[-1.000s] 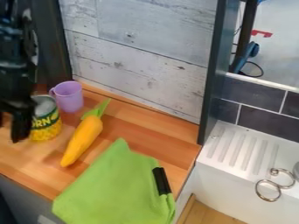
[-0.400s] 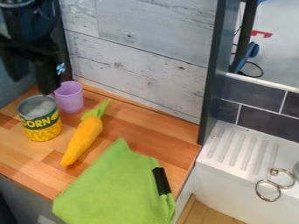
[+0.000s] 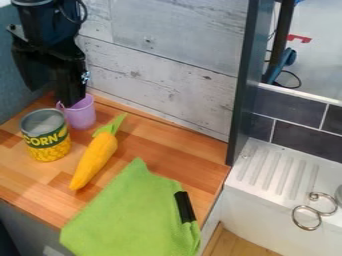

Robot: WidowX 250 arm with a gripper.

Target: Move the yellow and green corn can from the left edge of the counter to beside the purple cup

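Observation:
The gripper (image 3: 51,96) hangs open at the upper left, above the counter's back corner. One finger is over the mouth of the purple cup (image 3: 81,115) and hides part of its rim; whether it touches the cup I cannot tell. The other finger is farther left, above and behind the corn can (image 3: 45,136). That can stands upright beside the cup. Right of it lies an orange toy carrot (image 3: 95,159), its green top pointing to the back. A green cloth (image 3: 137,215) with a black strip is spread at the counter's front.
The wooden counter (image 3: 163,142) is bounded behind by a whitewashed plank wall (image 3: 160,70). A dark upright post (image 3: 242,85) stands at its right end. Beyond that is a white sink with a ribbed drainboard (image 3: 277,172) and metal rings (image 3: 307,217).
The gripper has moved from the left edge, in front of the can, up and right to the cup. The can is now uncovered. The cup, can, carrot and cloth have kept their places.

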